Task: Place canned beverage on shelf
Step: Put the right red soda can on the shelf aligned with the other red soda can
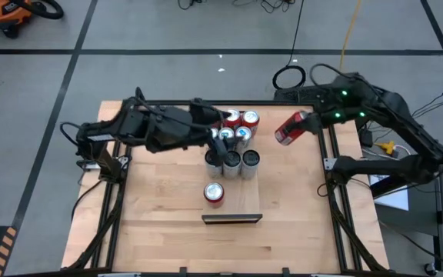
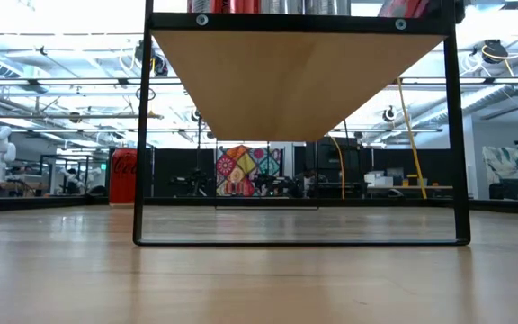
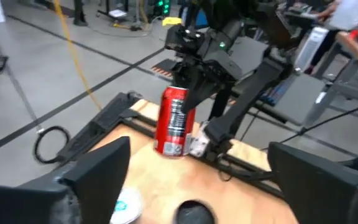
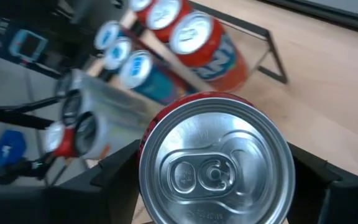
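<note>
Above the table's right edge, the right gripper (image 1: 304, 123) grasps a red can (image 1: 289, 128) (tilted, in the air). Over the shelf (image 1: 232, 192), the left gripper (image 1: 220, 148) is released among standing cans (image 1: 233, 161).

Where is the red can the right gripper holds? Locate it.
In the high view, the red can sits tilted in the right gripper, near the table's right rear edge, right of the cans on the shelf.

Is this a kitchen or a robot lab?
Most likely a robot lab or workshop. Two dark robot arms work at a wooden table on a grey floor marked with black tape lines, cables trail across it, and the low view shows more workbenches and equipment behind.
</note>
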